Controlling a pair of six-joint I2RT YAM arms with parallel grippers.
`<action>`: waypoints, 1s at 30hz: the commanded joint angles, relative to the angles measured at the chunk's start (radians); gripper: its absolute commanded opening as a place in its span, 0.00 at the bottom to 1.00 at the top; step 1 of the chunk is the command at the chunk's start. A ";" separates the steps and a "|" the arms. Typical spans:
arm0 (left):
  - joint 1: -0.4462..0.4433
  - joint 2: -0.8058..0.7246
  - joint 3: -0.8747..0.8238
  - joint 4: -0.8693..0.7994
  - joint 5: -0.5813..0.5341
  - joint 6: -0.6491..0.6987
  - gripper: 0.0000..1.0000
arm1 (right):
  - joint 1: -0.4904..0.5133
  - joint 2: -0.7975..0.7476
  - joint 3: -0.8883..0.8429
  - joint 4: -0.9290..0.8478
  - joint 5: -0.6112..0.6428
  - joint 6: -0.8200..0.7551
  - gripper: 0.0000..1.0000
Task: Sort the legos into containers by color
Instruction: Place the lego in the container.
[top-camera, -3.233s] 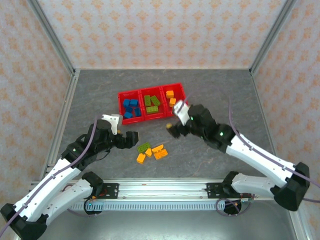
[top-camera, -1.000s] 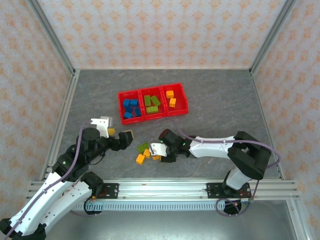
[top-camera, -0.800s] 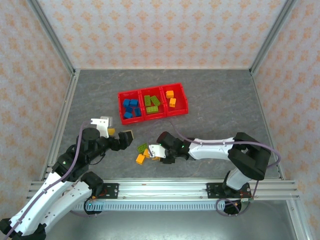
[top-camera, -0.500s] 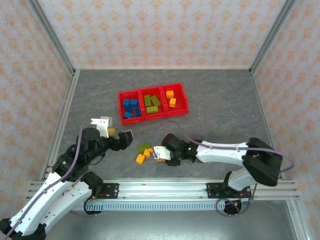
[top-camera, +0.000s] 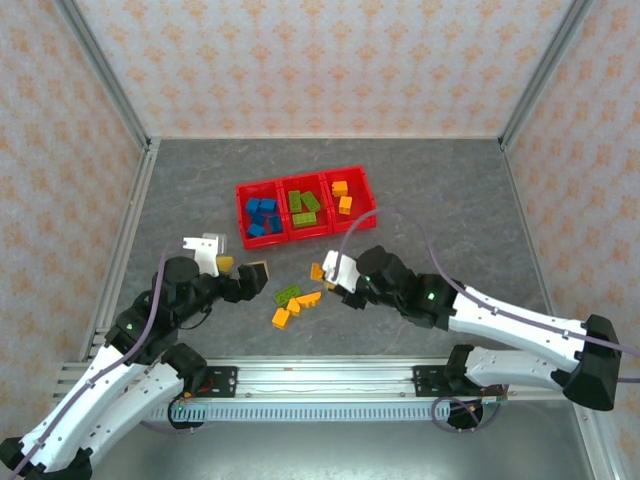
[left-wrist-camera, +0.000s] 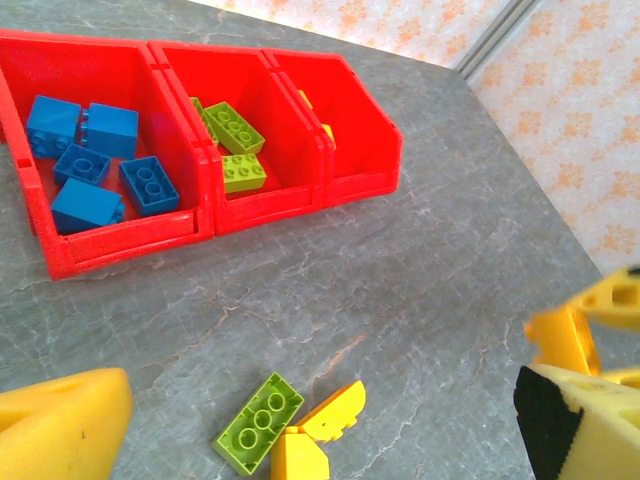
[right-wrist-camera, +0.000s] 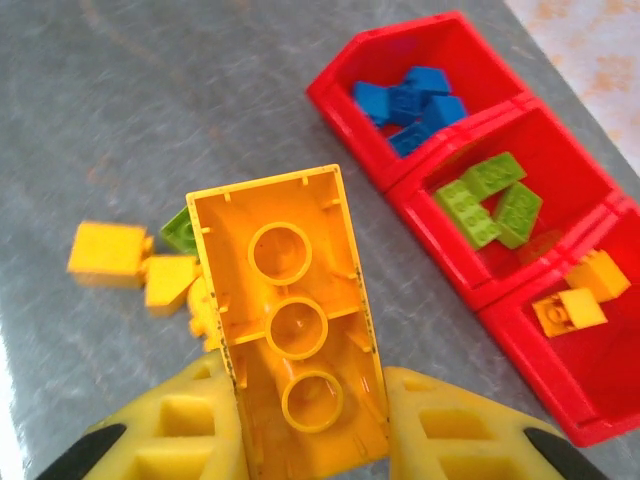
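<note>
- Right gripper (right-wrist-camera: 312, 432) clamps 1 orange-yellow lego (right-wrist-camera: 288, 300) (hollow underside facing its camera) above the table
- Left gripper (top-camera: 238, 273) gapes wide, holding nothing
- Perhaps 4 loose legos (top-camera: 294, 303) lie between both grippers, apart from the 3 red containers (left-wrist-camera: 130, 238)

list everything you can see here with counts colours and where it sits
table: one, grey
red tray: one, red, three joined bins, far middle of table
blue bricks: five, blue, left bin
green bricks: about three, lime, middle bin
orange bricks: two, orange-yellow, right bin
loose green brick: one, lime, on table, near side of tray
loose orange bricks: three, orange-yellow, beside loose green brick
held orange brick: one, orange-yellow, in right gripper
left gripper: yellow pads, open, empty
right gripper: yellow pads, shut on held orange brick
</note>
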 joint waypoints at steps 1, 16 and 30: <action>-0.008 0.005 -0.011 0.050 0.057 0.030 0.99 | -0.062 0.071 0.101 0.026 0.117 0.105 0.00; -0.007 0.045 -0.025 0.085 0.098 0.045 0.99 | -0.340 0.599 0.535 -0.050 0.325 0.389 0.00; -0.007 -0.013 -0.033 0.093 0.077 0.041 0.99 | -0.474 1.026 0.944 -0.306 0.311 0.489 0.00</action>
